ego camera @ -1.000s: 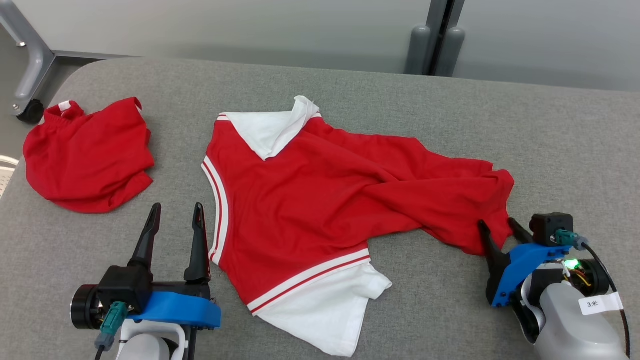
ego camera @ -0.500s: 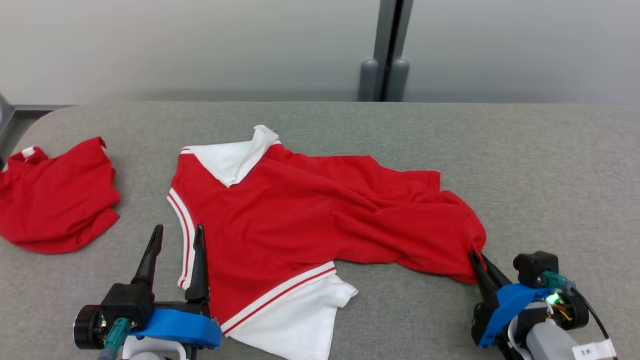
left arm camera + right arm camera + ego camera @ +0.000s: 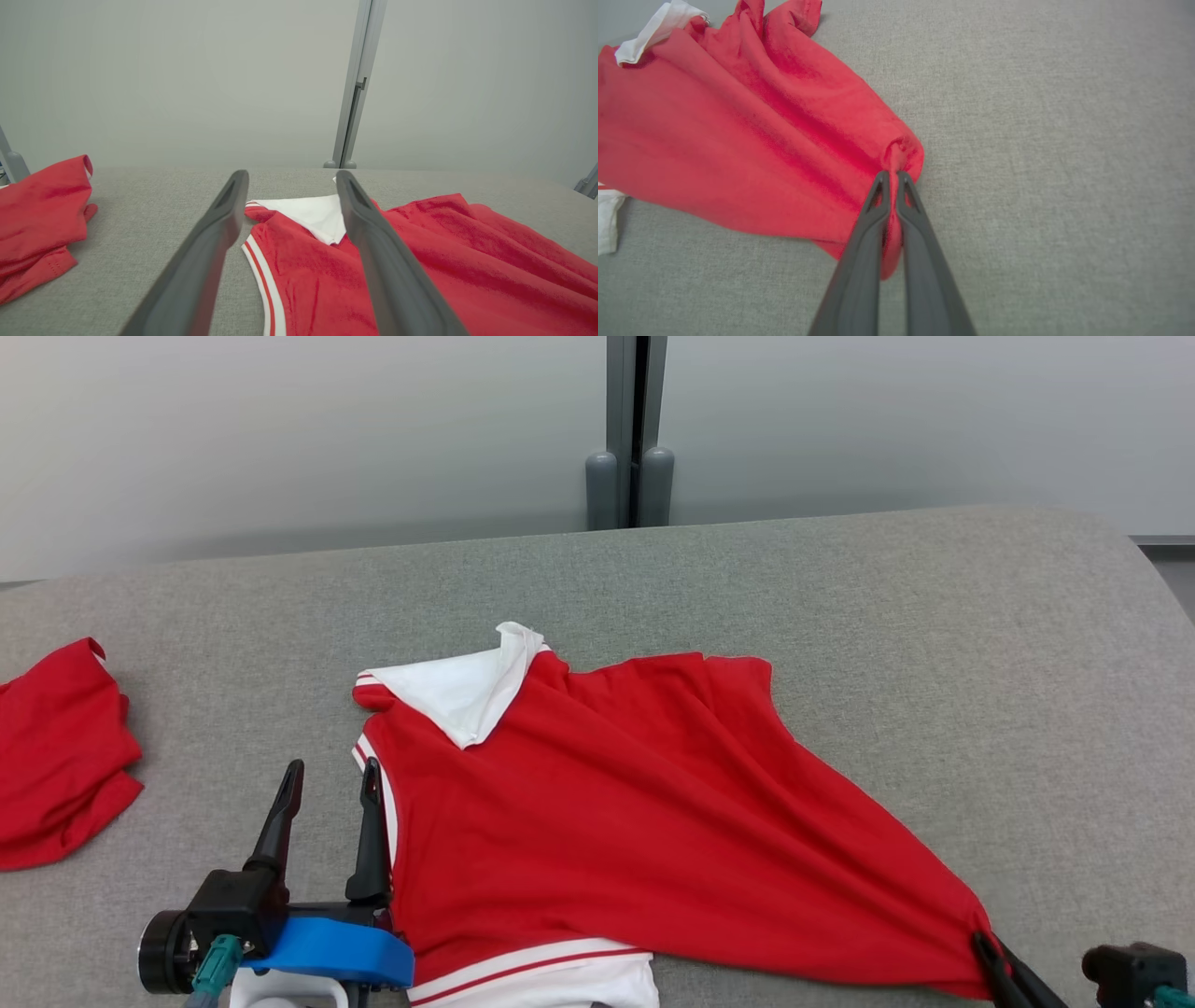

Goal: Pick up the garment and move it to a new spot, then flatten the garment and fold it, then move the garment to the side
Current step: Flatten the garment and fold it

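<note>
Red cloth takes up the middle of the grey fabric-covered table point(image 3: 840, 616). It is a red shirt point(image 3: 635, 821) with a white collar point(image 3: 457, 695) turned up at its far left corner and white-and-red striped trim point(image 3: 385, 812) down its left edge. Another striped band and a patch of white fabric point(image 3: 560, 985) show along its near edge.

The shirt lies mostly spread. Long straight folds run from the collar side and converge on one point at the near right, where the cloth narrows to a tip.

That tip sits in the right gripper point(image 3: 889, 176). In the right wrist view its two dark fingers are pressed together on a small bunch of red fabric, which puckers just past their ends. In the head view the fingers meet the shirt's corner at the lower right edge.

The left gripper point(image 3: 333, 767) sits low at the near left with its fingers spread wide and nothing between them but air. Its inner finger is just beside the shirt's striped edge, and I cannot tell whether it touches. In the left wrist view that striped edge runs up between the two fingers.

A second red garment point(image 3: 56, 756) lies crumpled at the table's far left, well apart from the shirt. Behind the table stand pale wall panels with a grey post point(image 3: 627, 429) between them.
</note>
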